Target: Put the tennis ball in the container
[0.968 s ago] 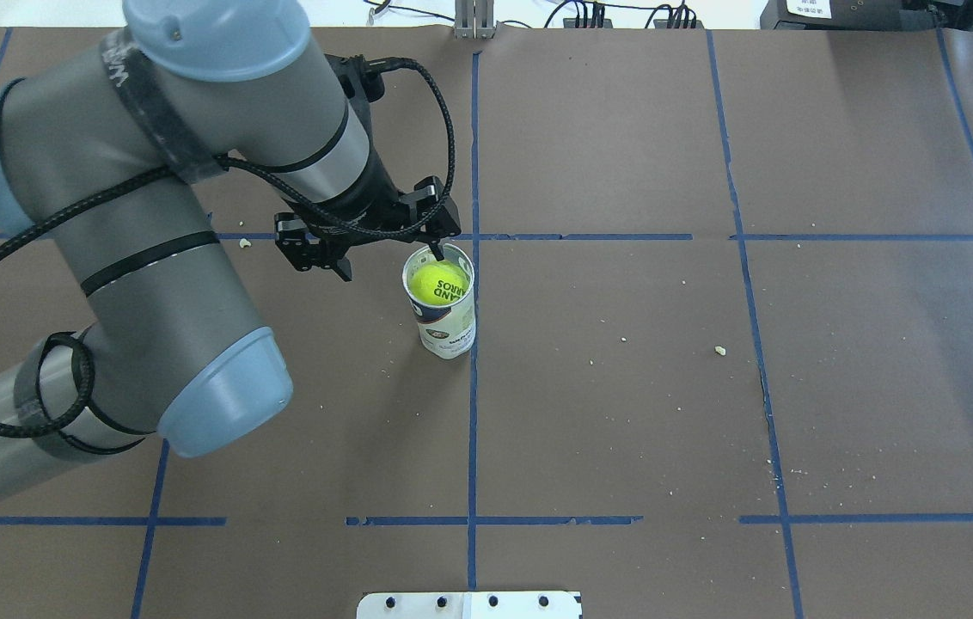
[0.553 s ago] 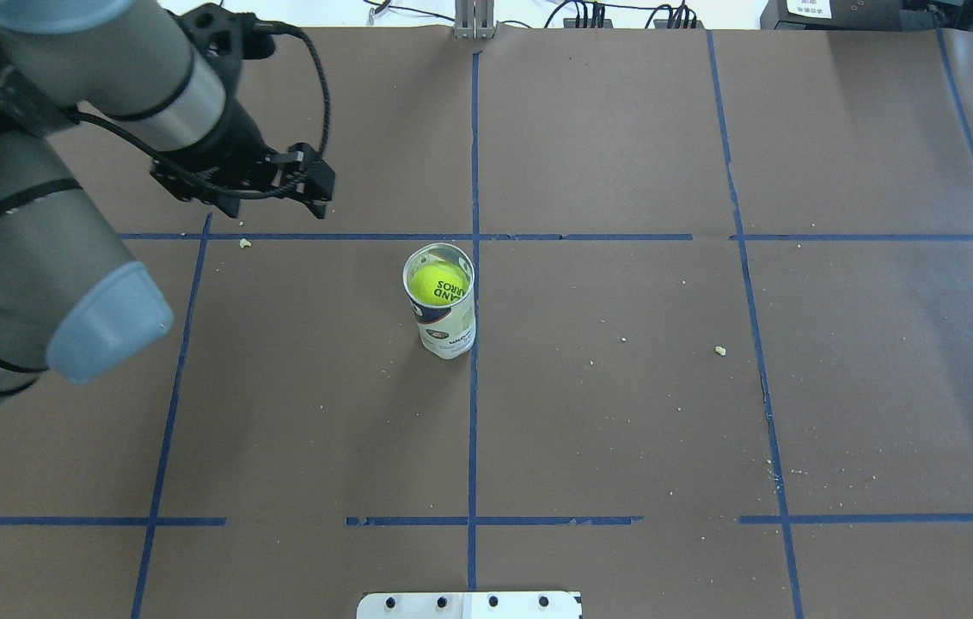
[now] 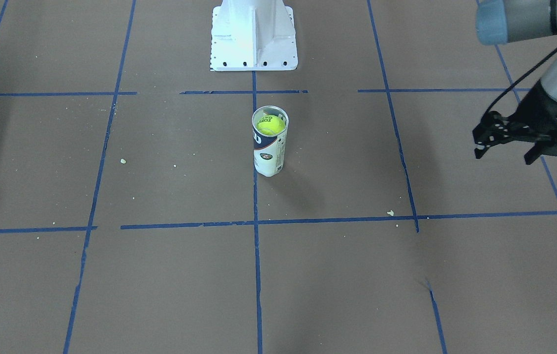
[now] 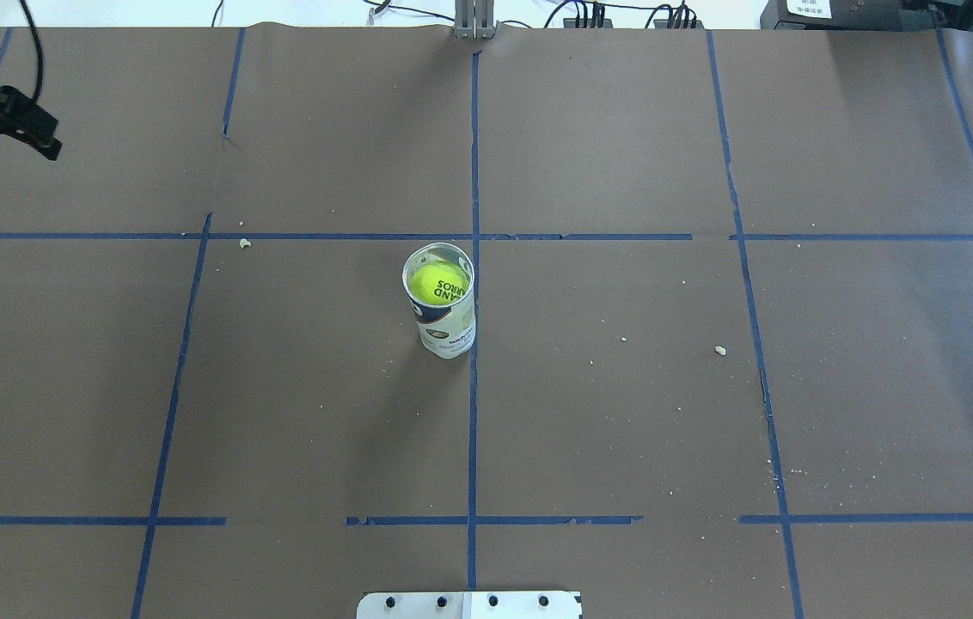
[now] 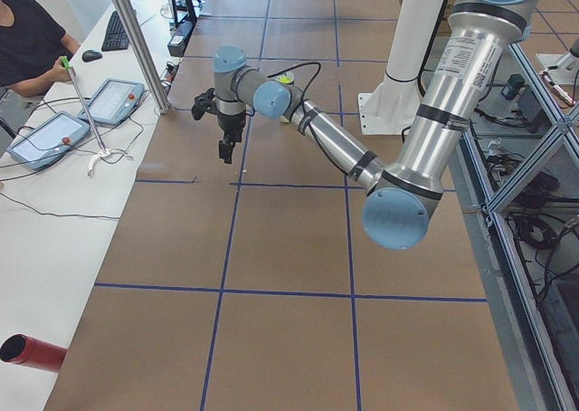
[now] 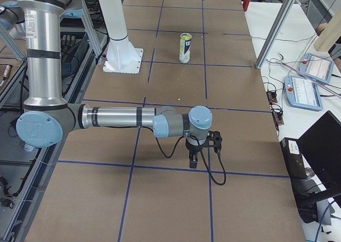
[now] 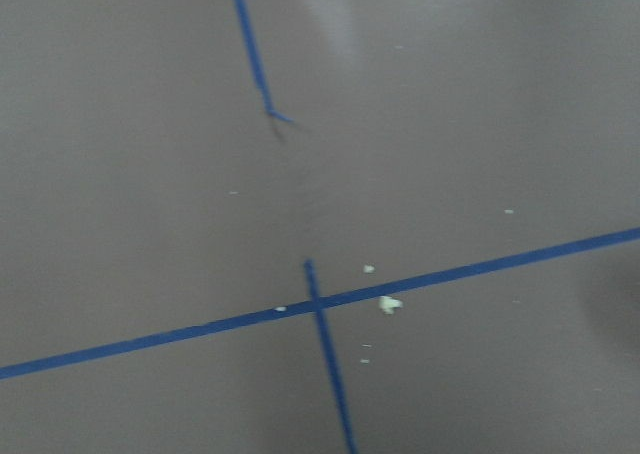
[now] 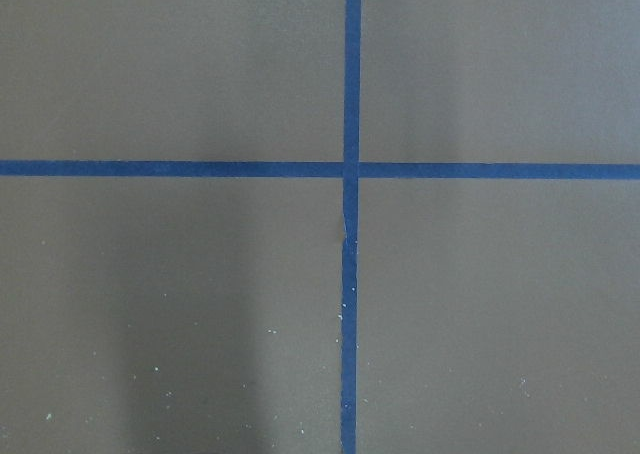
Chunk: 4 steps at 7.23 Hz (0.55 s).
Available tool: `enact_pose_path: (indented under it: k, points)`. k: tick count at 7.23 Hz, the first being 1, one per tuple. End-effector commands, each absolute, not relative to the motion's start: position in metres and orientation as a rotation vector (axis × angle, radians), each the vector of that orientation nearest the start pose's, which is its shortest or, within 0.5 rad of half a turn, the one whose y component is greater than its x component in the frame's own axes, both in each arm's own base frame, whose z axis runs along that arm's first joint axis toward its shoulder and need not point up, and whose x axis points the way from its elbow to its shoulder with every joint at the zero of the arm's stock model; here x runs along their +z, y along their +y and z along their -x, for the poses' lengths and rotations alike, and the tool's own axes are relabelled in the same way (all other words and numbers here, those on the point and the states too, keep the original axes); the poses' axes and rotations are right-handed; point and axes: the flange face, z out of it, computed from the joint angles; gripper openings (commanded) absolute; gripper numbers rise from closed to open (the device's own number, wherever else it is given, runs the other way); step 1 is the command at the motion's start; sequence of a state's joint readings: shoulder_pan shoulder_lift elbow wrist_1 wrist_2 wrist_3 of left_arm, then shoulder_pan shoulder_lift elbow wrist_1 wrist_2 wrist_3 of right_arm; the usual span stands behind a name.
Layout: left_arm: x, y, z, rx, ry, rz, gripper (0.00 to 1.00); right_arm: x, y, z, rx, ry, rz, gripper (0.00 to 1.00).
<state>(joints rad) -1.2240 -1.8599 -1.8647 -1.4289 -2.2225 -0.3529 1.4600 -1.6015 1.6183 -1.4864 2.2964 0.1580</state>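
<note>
Yellow-green tennis ball (image 3: 270, 125) sits inside the container (image 3: 268, 158), well apart from the spread, empty left hand (image 3: 502, 157).

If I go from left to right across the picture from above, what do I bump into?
The left gripper → a pale crumb → the container with the tennis ball inside it → a second crumb.

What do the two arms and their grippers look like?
Left arm and right arm: silver-grey tubes, pale blue joint caps, black bands. A white printed label on each upright link. Black left gripper and right gripper, each with a black cable.
</note>
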Motion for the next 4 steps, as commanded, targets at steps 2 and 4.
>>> enact_pose_path:
  k: [2,4]
  points:
    - [0.553,-0.534,-0.004,0.185,0.74,-0.109,1.0,0.645,-0.49,-0.013,0.009,-0.731,0.001,1.0]
    - [0.636,-0.49,0.047,0.107,0.768,-0.068,1.0,0.645,-0.49,-0.013,0.009,-0.731,0.001,1.0]
